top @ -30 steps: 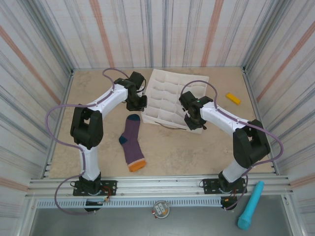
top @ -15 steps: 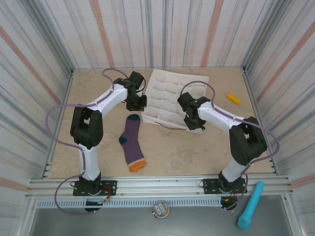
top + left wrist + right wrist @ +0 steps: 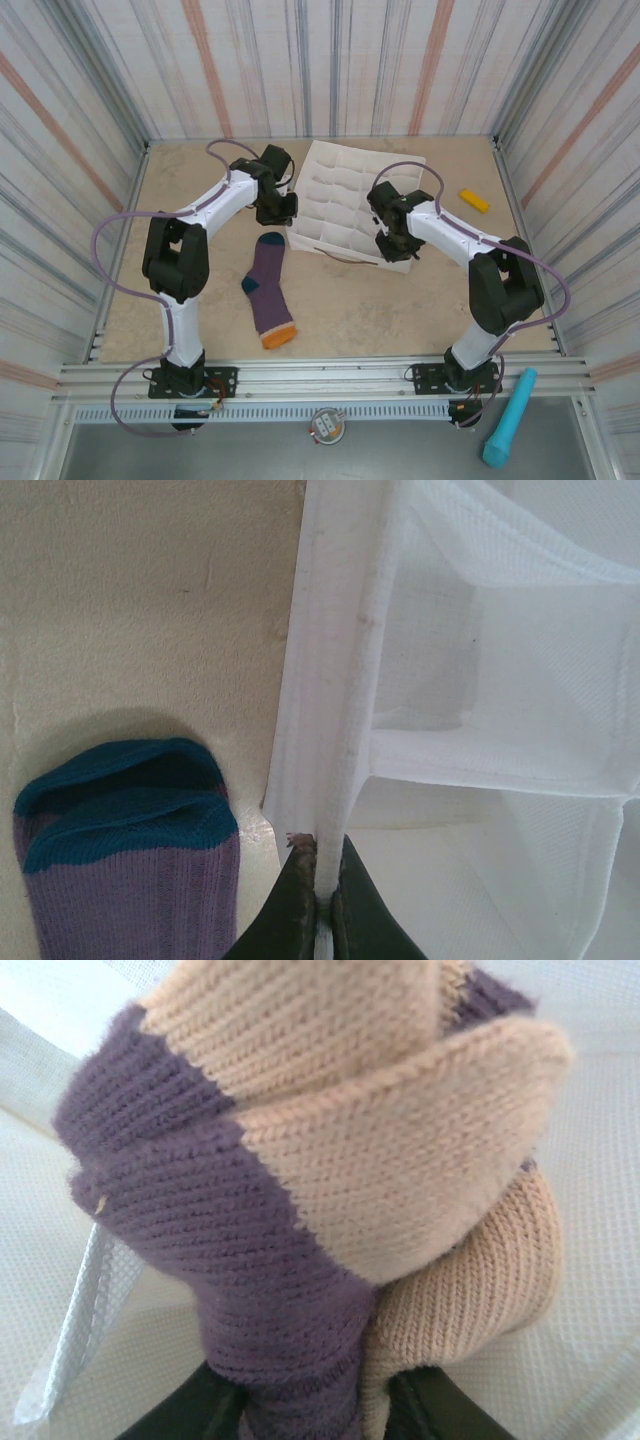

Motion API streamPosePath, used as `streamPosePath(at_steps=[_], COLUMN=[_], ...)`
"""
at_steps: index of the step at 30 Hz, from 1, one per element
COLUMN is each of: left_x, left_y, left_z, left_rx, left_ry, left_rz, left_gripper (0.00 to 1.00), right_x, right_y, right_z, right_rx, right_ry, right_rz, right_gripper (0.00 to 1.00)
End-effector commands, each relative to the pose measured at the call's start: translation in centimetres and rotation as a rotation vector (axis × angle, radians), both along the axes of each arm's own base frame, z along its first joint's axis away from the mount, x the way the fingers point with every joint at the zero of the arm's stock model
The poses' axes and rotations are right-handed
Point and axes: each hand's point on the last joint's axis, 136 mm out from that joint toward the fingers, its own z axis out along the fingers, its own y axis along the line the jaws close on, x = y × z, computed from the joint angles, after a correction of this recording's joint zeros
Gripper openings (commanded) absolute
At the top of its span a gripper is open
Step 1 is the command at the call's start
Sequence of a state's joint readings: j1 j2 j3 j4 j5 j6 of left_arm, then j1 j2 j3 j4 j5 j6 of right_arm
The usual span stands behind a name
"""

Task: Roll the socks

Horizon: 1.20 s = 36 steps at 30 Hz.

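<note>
One purple striped sock (image 3: pixel 268 290) lies flat on the table, orange toe toward me, teal heel on its left. Its teal cuff (image 3: pixel 120 810) shows beside my left gripper (image 3: pixel 325 880). That left gripper (image 3: pixel 278 212) is shut on the left edge band of the white compartmented tray (image 3: pixel 340 190), whose rim (image 3: pixel 330 680) runs up between the fingers. My right gripper (image 3: pixel 392 243) hovers over the tray's near right part. It (image 3: pixel 320 1405) is partly open around a rolled bundle of purple and beige knit (image 3: pixel 330 1160), which hides most of its fingers.
A yellow block (image 3: pixel 474 200) lies at the back right of the table. A teal cylinder (image 3: pixel 510 415) rests beyond the front rail at the right. Striped walls close in the table on three sides. Bare table lies left of the sock.
The right arm's wrist has shifted slightly over the tray with the bundle still held. The left arm and the flat sock have not moved.
</note>
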<state>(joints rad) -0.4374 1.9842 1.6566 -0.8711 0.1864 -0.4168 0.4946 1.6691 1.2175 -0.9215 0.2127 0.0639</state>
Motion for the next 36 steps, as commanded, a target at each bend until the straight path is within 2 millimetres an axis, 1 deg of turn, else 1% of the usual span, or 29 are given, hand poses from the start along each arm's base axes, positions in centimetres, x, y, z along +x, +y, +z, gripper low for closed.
streamPosePath(at_steps=[1, 3, 8, 18, 20, 21, 22, 23, 24, 26, 31, 33, 36], left_x=[0.5, 0.5, 0.6, 0.6, 0.6, 0.6, 0.6, 0.6, 0.6, 0.6, 0.5, 0.5, 0.5], left_y=[0.2, 0.2, 0.2, 0.1, 0.1, 0.0, 0.0, -0.1, -0.2, -0.3, -0.5, -0.7, -0.7], left_z=[0.2, 0.3, 0.3, 0.2, 0.2, 0.2, 0.2, 0.2, 0.2, 0.2, 0.0, 0.0, 0.0], left_rx=[-0.012, -0.012, -0.016, -0.017, -0.022, -0.029, -0.032, -0.037, -0.039, -0.049, -0.062, -0.076, -0.086], left_ry=[0.012, 0.012, 0.013, 0.018, 0.023, 0.024, 0.027, 0.028, 0.03, 0.033, 0.046, 0.052, 0.056], left_rz=[0.043, 0.043, 0.044, 0.05, 0.057, 0.057, 0.058, 0.059, 0.061, 0.063, 0.077, 0.079, 0.086], left_gripper=[0.0, 0.0, 0.0, 0.0, 0.0, 0.0, 0.0, 0.0, 0.0, 0.0, 0.0, 0.0, 0.0], right_x=[-2.7, -2.7, -2.5, -2.5, -2.5, -2.6, -2.6, -2.6, -2.6, -2.7, -2.8, -2.8, -2.6], right_y=[0.0, 0.1, 0.2, -0.1, -0.1, -0.1, -0.1, -0.2, -0.3, -0.2, -0.4, -0.3, -0.6], right_z=[-0.3, 0.1, 0.7, 2.1, 2.2, 2.2, 2.2, 2.1, 1.9, 1.4, -0.2, -1.0, -2.2], right_rx=[0.028, 0.045, 0.066, 0.079, 0.082, 0.085, 0.087, 0.081, 0.077, 0.075, 0.041, 0.033, 0.009], right_ry=[0.133, 0.139, 0.138, 0.133, 0.126, 0.122, 0.12, 0.122, 0.125, 0.14, 0.143, 0.132, 0.093], right_rz=[-0.01, -0.02, -0.034, -0.082, -0.085, -0.086, -0.087, -0.089, -0.091, -0.094, -0.105, -0.111, -0.141], right_gripper=[0.38, 0.42, 0.44, 0.4, 0.28, 0.24, 0.23, 0.22, 0.17, 0.1, 0.0, 0.02, 0.1])
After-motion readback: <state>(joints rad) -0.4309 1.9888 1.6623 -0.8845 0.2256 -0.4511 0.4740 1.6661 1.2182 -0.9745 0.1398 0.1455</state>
